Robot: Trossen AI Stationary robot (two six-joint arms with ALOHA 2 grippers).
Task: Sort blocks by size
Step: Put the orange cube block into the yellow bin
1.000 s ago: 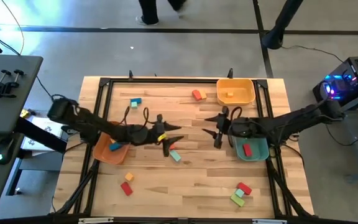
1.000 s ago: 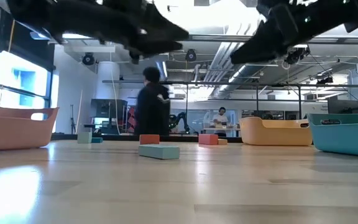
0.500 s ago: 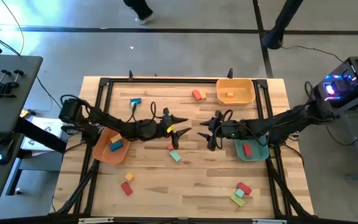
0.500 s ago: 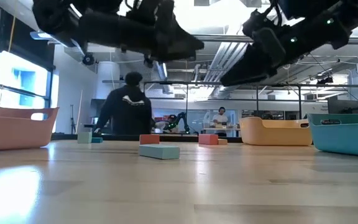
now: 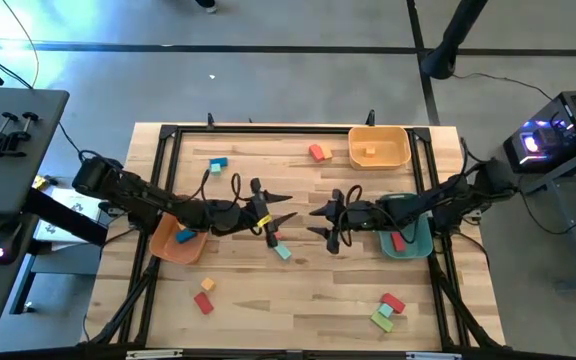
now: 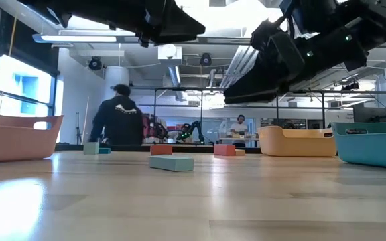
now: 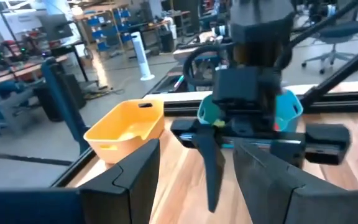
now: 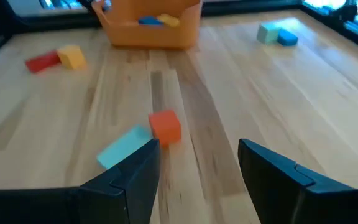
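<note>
Sorting looks partly done, judging from how things lie on the tabletop [image 5: 308, 290]. Three bins stand on it: an orange bin [image 5: 176, 243] by the left edge, a teal bin [image 5: 408, 240] by the right edge and a yellow bin [image 5: 379, 147] at the far right corner. Each already holds something: a blue and a yellow block in the orange bin, a red block [image 5: 398, 240] in the teal bin, an orange piece in the yellow bin.

Both arms reach in toward the middle of the tabletop, facing each other. The left tool [image 5: 276, 216] hangs above the surface with its fingers spread and nothing between them; the right tool [image 5: 320, 220] does the same, empty, just across from it.

Plenty is left outside the bins. A teal bar [image 5: 282, 251] and a small orange cube [image 8: 165, 126] lie touching at the centre, right under the two tools, and seem the likeliest next pick. A teal and blue pair [image 5: 217, 163] sits toward the far left corner, an orange and red pair [image 5: 319, 152] by the far edge beside the yellow bin. Near the front edge lie a yellow and red pair [image 5: 204, 296] on the left and a red, teal and green cluster [image 5: 387, 311] on the right.
</note>
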